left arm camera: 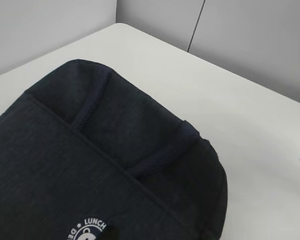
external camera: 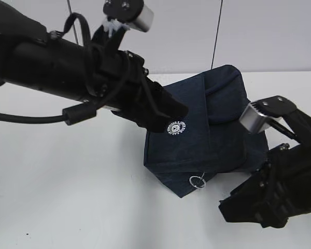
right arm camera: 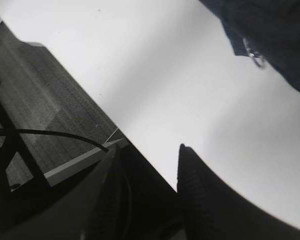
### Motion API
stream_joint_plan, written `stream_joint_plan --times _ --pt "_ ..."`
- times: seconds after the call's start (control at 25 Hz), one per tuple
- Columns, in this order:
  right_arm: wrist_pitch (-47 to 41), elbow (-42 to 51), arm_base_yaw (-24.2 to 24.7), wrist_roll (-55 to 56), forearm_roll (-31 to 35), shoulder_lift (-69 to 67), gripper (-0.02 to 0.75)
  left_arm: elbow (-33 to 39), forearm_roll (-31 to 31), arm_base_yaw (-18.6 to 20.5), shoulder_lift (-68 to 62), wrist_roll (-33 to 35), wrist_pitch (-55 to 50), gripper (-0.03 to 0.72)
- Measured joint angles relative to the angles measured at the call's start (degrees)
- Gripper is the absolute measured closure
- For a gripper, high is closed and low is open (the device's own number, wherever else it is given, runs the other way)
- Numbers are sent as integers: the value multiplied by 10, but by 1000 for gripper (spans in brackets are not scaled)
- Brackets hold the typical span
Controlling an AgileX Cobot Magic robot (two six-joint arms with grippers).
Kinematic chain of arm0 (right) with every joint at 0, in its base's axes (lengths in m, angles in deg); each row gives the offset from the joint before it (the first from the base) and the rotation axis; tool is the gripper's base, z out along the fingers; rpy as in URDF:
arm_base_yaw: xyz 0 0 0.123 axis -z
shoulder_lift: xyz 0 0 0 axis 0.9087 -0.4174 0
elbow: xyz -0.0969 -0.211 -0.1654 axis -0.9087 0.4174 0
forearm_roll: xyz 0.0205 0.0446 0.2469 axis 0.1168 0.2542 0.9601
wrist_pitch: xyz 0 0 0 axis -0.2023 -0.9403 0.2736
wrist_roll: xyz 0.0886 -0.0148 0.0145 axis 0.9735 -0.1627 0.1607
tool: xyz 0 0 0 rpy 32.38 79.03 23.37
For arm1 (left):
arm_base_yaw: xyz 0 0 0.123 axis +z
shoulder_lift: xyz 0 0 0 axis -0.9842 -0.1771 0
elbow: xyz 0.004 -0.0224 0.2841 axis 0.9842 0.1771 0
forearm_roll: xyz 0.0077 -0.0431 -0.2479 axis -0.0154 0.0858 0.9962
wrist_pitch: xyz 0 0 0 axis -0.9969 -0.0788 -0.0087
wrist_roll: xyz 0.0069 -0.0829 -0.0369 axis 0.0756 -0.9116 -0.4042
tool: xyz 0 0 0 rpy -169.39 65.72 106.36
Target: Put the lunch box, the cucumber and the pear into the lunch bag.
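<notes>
We see only the lunch bag (external camera: 207, 129) lying on the table (external camera: 67, 187); lunch box, cucumber and pear are out of sight, so progress is unclear. Our left gripper (external camera: 168, 111) hovers at its logo, jaws unreadable; our right gripper (right arm camera: 150, 195) is parted, empty.

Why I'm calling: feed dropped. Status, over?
Left gripper over bag by logo, jaws unclear. Right gripper open, empty, off the bag. Box, cucumber, pear not in view. No blocker seen.

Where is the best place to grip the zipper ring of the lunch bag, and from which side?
Probably pinch the metal ring pull itself, coming from the near side with the right gripper. It hangs free off the lunch bag at its near lower edge, above bare table.
</notes>
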Motion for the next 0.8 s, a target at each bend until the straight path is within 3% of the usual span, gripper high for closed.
stream_joint_plan --times 0.2,0.48,0.8 --pt "23 0 0 91 -78 31 439 -17 -67 -45 -15 0 27 381" --pt "33 0 0 179 -146 70 440 -18 -113 -71 -28 0 82 381" --pt "33 1 0 336 -287 91 440 -37 -150 -121 -52 0 113 381"
